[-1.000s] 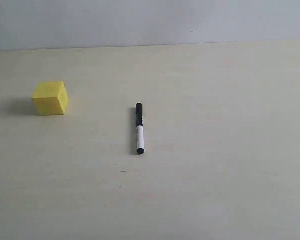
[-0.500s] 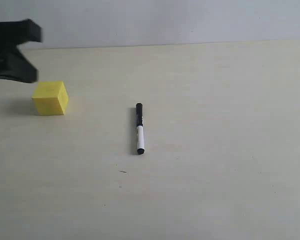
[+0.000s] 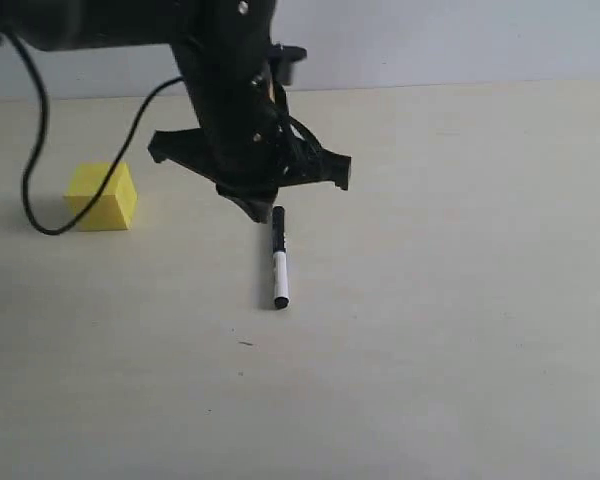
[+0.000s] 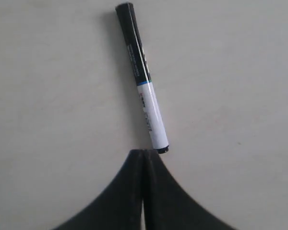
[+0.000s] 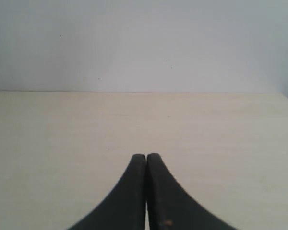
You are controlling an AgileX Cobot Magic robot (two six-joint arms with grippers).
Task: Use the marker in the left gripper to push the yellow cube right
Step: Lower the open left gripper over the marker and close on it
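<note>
The marker (image 3: 279,258) lies flat on the pale table (image 3: 440,300), black cap half toward the far side, white barrel toward the near side. No gripper holds it. My left gripper (image 3: 260,212) hangs just left of the cap end, its fingers pressed together with nothing between them. In the left wrist view the marker (image 4: 142,76) stretches away from the shut left gripper (image 4: 143,152), its white end close beside the tips. The yellow cube (image 3: 101,196) rests on the table at the left, apart from the arm. My right gripper (image 5: 146,155) is shut and empty over bare table.
A black cable (image 3: 35,150) loops down from the left arm close to the cube's left side. A grey wall (image 3: 430,40) stands behind the table's far edge.
The left arm has swept in from the left edge to above the marker's cap end. The cube and the marker have not moved.
</note>
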